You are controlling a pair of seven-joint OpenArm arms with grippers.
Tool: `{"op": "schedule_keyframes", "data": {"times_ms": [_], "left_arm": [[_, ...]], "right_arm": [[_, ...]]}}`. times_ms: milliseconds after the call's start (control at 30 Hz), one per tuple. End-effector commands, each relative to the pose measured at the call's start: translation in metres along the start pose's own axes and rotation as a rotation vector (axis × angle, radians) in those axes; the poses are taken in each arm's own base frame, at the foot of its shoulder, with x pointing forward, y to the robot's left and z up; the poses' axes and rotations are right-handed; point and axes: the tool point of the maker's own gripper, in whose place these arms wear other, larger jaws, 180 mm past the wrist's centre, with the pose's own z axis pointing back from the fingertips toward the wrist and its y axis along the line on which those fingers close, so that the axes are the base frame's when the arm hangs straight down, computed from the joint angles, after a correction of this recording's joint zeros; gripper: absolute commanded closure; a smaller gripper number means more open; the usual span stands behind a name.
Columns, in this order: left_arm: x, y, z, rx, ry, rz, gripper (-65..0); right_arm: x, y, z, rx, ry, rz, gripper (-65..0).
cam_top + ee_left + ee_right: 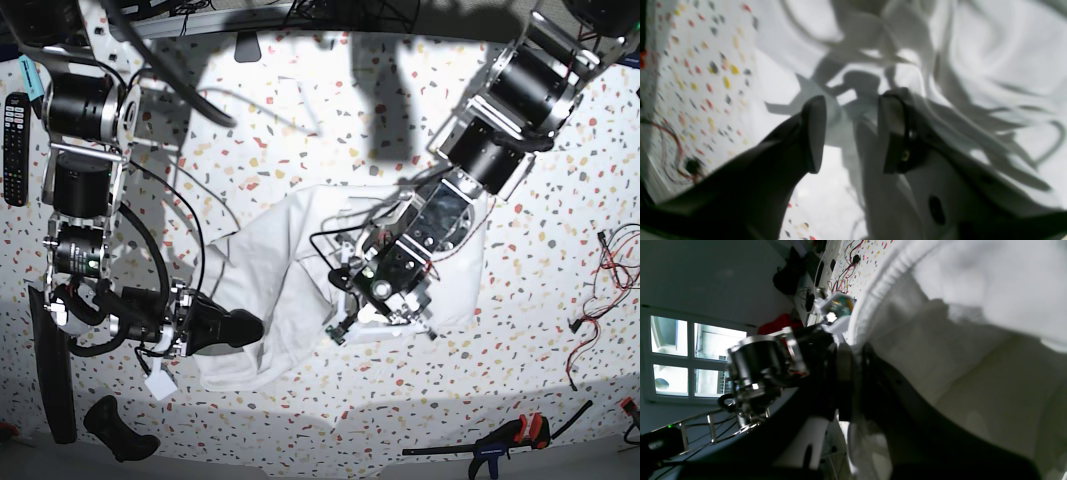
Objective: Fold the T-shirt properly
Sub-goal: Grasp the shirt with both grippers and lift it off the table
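Legible text, labels, brands, numbers, signs: none you can read in any view. The T-shirt point(270, 270) is plain white, and the remote control point(14, 135) (far too small) shows only unreadable buttons.

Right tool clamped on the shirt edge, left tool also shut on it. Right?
Not quite. The left tool is open over the shirt; the left wrist view shows a gap between its fingers. The right tool is shut on the shirt edge.

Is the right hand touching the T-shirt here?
Touching. In the right wrist view the right hand is shut on the T-shirt, white cloth pinched at its tips.
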Motion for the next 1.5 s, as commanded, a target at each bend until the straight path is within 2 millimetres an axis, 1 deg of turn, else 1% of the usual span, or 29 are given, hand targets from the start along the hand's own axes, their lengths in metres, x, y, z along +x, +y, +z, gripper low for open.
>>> {"op": "schedule_keyframes", "data": {"times_ms": [0,67,133,167,233,333,467,533,633,700,867,967,1033,1133,1300,1400,1467], "left_arm": [[0.026,0.019,0.015,0.045,-0.071,0.005,-24.5],[0.033,0.022,0.024,0.05,-0.103,0.008,-24.5],[0.036,0.024,0.027,0.055,-0.116,0.008,-24.5],[0.035,0.025,0.027,0.058,-0.113,0.007,-24.5],[0.03,0.033,0.026,0.092,-0.099,-0.001,-24.5],[0.01,0.058,0.022,0.171,-0.058,0.036,-24.5],[-0.028,0.091,0.016,0.248,0.018,0.08,-24.5],[-0.049,0.11,0.018,0.299,0.061,0.114,-24.5],[-0.07,0.127,0.024,0.345,0.081,0.099,-24.5],[-0.087,0.127,0.025,0.351,0.101,0.086,-24.5],[-0.141,0.116,0.023,0.385,0.185,0.041,-24.5],[-0.163,0.114,0.031,0.426,0.218,0.011,-24.5],[-0.17,0.112,0.037,0.452,0.215,-0.005,-24.5],[-0.176,0.108,0.044,0.48,0.202,-0.018,-24.5],[-0.183,0.096,0.041,0.455,0.2,-0.03,-24.5],[-0.18,0.094,0.04,0.449,0.178,-0.036,-24.5],[-0.176,0.091,0.038,0.433,0.156,-0.033,-24.5]], "right_arm": [[0.026,0.016,0.005,0.031,-0.058,0.055,0.0],[0.026,0.015,0.005,0.031,-0.058,0.055,0.0],[0.026,0.015,0.005,0.031,-0.058,0.055,0.0],[0.026,0.015,0.005,0.031,-0.058,0.055,0.0],[0.026,0.015,0.005,0.031,-0.058,0.055,0.0],[0.026,0.016,0.005,0.032,-0.058,0.055,0.0],[0.025,0.017,0.002,0.04,-0.058,0.053,0.0],[0.025,0.02,-0.004,0.054,-0.057,0.051,0.0],[0.022,0.026,-0.016,0.085,-0.056,0.046,0.0],[0.019,0.029,-0.026,0.097,-0.045,0.043,0.0],[0.011,0.039,-0.052,0.14,-0.024,0.034,0.0],[0.004,0.042,-0.069,0.142,0.005,0.032,0.0],[-0.001,0.045,-0.079,0.145,0.023,0.031,0.0],[-0.006,0.053,-0.094,0.166,0.037,0.028,0.0],[-0.011,0.072,-0.116,0.231,0.041,0.021,0.0],[-0.015,0.082,-0.131,0.258,0.052,0.018,0.0],[-0.024,0.08,-0.141,0.225,0.094,0.026,0.0]]}}
